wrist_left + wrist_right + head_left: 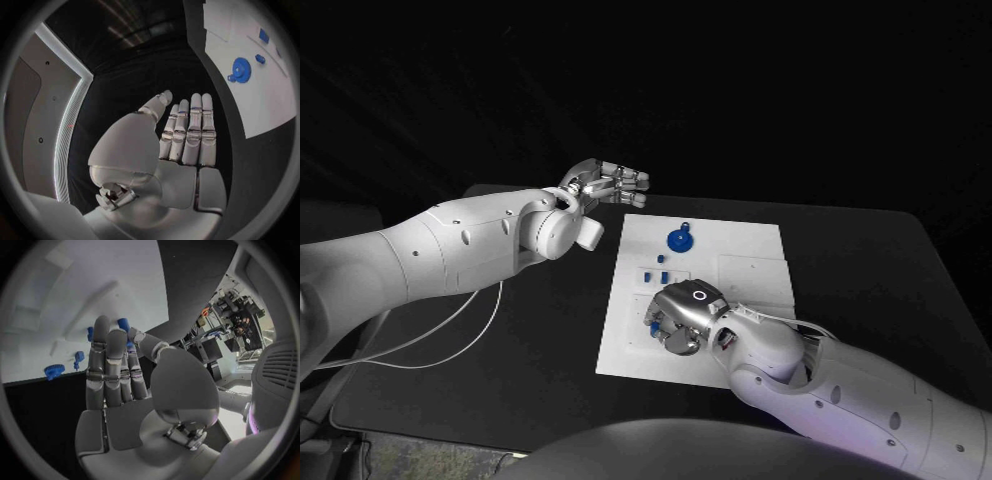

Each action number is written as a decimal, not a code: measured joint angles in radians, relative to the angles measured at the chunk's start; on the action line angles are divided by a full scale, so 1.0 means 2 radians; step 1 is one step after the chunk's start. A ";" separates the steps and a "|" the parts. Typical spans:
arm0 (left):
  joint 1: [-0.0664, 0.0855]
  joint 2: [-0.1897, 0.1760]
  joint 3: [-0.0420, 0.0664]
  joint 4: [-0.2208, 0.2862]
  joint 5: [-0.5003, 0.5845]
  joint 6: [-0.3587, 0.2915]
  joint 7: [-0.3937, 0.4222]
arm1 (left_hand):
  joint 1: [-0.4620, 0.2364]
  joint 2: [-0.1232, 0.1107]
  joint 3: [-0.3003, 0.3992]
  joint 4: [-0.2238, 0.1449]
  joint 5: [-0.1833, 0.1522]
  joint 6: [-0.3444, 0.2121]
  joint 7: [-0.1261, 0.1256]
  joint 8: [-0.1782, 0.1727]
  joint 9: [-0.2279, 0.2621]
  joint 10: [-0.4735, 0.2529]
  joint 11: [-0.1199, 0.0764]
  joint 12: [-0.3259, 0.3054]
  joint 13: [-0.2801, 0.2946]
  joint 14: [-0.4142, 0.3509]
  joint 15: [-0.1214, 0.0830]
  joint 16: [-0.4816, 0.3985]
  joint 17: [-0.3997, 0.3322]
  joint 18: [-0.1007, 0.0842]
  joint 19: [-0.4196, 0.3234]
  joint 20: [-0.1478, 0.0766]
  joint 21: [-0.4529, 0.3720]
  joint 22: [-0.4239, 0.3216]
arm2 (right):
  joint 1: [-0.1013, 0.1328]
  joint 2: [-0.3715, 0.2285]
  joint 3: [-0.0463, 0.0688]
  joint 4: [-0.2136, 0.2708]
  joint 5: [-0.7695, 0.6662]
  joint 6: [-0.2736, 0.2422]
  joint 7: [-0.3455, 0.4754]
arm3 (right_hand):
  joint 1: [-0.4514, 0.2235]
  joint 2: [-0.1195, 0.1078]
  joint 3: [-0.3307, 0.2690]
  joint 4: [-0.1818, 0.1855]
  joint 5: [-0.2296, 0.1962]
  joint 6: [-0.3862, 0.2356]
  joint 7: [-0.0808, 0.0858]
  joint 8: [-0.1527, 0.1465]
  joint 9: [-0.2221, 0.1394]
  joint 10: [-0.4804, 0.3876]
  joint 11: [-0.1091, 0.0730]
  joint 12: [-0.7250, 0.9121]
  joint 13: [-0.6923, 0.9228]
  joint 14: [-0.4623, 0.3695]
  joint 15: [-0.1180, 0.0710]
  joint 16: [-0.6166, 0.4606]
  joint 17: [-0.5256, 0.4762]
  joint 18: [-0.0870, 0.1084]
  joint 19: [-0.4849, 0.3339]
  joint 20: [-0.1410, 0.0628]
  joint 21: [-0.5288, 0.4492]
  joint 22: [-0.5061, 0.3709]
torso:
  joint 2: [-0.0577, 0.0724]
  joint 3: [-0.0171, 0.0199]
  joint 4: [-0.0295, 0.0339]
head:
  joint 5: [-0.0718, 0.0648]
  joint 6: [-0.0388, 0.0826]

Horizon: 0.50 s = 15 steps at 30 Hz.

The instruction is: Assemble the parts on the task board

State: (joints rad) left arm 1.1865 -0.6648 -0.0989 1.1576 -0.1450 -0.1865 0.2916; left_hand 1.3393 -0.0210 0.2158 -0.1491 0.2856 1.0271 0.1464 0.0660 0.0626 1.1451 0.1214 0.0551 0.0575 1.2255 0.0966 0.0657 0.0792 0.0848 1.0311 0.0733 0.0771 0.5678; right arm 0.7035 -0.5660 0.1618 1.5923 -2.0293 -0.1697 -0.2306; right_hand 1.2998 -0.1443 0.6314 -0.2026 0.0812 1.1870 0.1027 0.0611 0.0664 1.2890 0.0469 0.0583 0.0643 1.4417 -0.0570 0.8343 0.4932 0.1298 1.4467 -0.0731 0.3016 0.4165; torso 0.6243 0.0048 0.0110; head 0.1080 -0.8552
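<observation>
Parts on task board; right hand above.

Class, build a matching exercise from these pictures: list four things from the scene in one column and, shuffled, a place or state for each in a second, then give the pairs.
Things:
1. left hand
2. right hand
3. round blue part
4. task board

Places or states:
A. white, lying flat on the black table
B. low over the board's near half
C. lying on the board's far end
D. open, raised beside the board's far corner

Pairs: 1-D, 2-B, 3-C, 4-A
</observation>
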 measured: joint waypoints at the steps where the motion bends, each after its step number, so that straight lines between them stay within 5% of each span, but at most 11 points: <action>1: 0.000 0.000 0.000 0.000 0.000 0.000 0.000 | 0.000 0.000 0.000 0.000 0.000 0.000 0.000 0.000 0.000 0.000 0.000 0.000 0.000 0.000 0.000 0.000 0.000 0.000 0.000 0.000 0.000 0.000 | 0.000 0.000 -0.001 -0.001 0.000 0.000 0.000 | -0.004 0.000 -0.002 0.000 0.000 -0.008 0.002 0.001 -0.001 -0.009 0.003 0.002 0.001 -0.001 0.003 0.000 0.000 0.001 0.000 0.000 0.002 0.001 | 0.000 0.0001 0.0000 | 0.000 0.000; 6: 0.000 -0.001 0.000 0.000 0.000 0.000 0.000 | 0.000 0.000 0.000 0.000 0.000 0.000 0.000 0.000 0.000 0.000 0.000 0.000 0.000 0.000 0.000 0.000 0.000 0.000 0.000 0.000 0.000 0.000 | -0.004 -0.001 -0.005 -0.002 0.004 0.005 -0.002 | -0.005 -0.025 -0.047 0.004 0.012 -0.045 0.013 0.001 -0.002 -0.094 0.025 0.002 -0.003 0.001 0.021 0.000 0.000 0.016 0.004 0.018 0.002 0.002 | 0.000 0.0005 -0.0001 | 0.000 0.000; 10: 0.000 -0.001 0.000 0.000 0.000 0.000 0.000 | 0.000 0.000 0.000 0.000 0.000 0.000 0.000 0.000 0.000 0.000 0.000 0.000 0.000 0.000 0.000 0.000 0.000 0.000 0.000 0.000 0.000 0.000 | -0.004 -0.002 -0.004 0.001 0.008 0.004 -0.002 | 0.019 -0.023 -0.116 0.018 0.015 -0.054 0.008 0.001 -0.002 -0.123 0.031 0.002 -0.003 -0.002 0.025 0.003 -0.001 0.025 0.011 0.029 -0.018 -0.019 | 0.000 0.0005 -0.0003 | 0.000 0.000; 15: 0.000 -0.002 0.000 0.000 0.000 0.001 0.000 | 0.000 0.000 0.000 0.000 0.000 0.000 0.000 0.000 0.000 0.000 0.000 0.000 0.000 0.000 0.000 0.000 0.000 0.000 0.000 0.000 0.000 0.000 | -0.004 -0.004 -0.004 0.005 0.012 -0.001 -0.002 | 0.029 -0.027 -0.140 0.035 0.015 -0.058 0.007 0.001 -0.002 -0.128 0.032 0.002 -0.003 -0.002 0.025 0.005 -0.004 0.029 0.009 0.030 -0.035 -0.042 | 0.000 0.0005 -0.0003 | 0.000 0.000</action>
State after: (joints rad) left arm 1.1864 -0.6684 -0.0991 1.1577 -0.1450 -0.1852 0.2912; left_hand 1.3393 -0.0210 0.2158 -0.1491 0.2856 1.0272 0.1464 0.0660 0.0626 1.1451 0.1214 0.0551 0.0575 1.2255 0.0965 0.0657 0.0792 0.0848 1.0311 0.0733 0.0771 0.5676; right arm 0.6959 -0.5733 0.1533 1.6022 -2.0062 -0.1722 -0.2350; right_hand 1.3584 -0.1975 0.3517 -0.1320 0.1105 1.0717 0.1176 0.0639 0.0623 1.0327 0.1109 0.0631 0.0590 1.4377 -0.0061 0.8433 0.4846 0.1868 1.4649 -0.0122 0.2320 0.3325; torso 0.6246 0.0058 0.0104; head 0.1082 -0.8559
